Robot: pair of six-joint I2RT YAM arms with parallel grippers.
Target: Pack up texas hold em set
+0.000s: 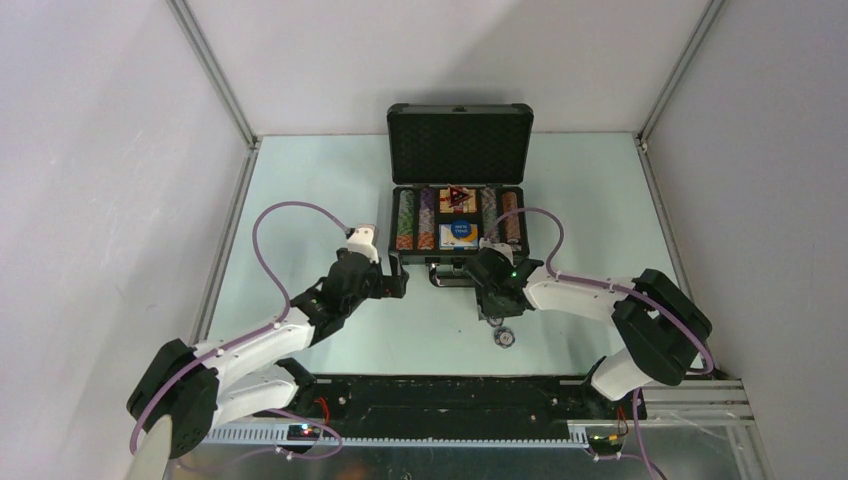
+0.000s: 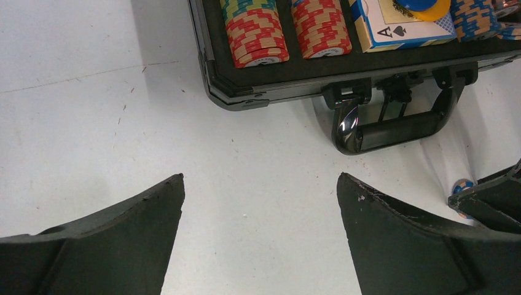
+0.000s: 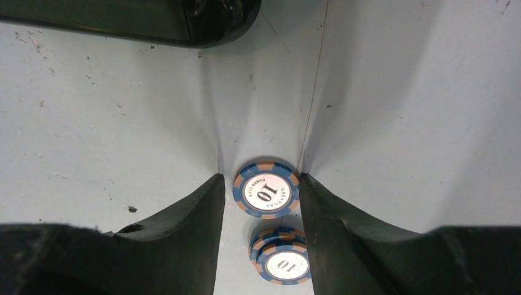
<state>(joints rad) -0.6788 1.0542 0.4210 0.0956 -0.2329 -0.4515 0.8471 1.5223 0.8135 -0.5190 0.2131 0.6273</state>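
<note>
The dark grey briefcase [image 1: 395, 225] stands open at the table's far middle, lid [image 1: 459, 140] upright. Rows of striped chips [image 1: 405, 220] fill it, with a blue-and-white card box [image 1: 460, 235] between them. My left gripper [image 1: 397, 283] hangs open over bare table [image 2: 261, 178], just short of the case's front left corner [image 2: 212, 92]. My right gripper [image 1: 495, 305] is down at the table in front of the handle [image 2: 393, 129]. Its fingers straddle a blue "10" chip [image 3: 265, 194], with a thin gap at one finger. A small stack of like chips [image 3: 279, 255] lies nearer the table's near edge.
Grey walls enclose the pale table on three sides. The case handle's black end [image 3: 215, 24] lies just beyond my right fingertips. The black base rail [image 1: 450, 395] runs along the near edge. Loose chips [image 1: 503, 338] lie on the table below the right gripper.
</note>
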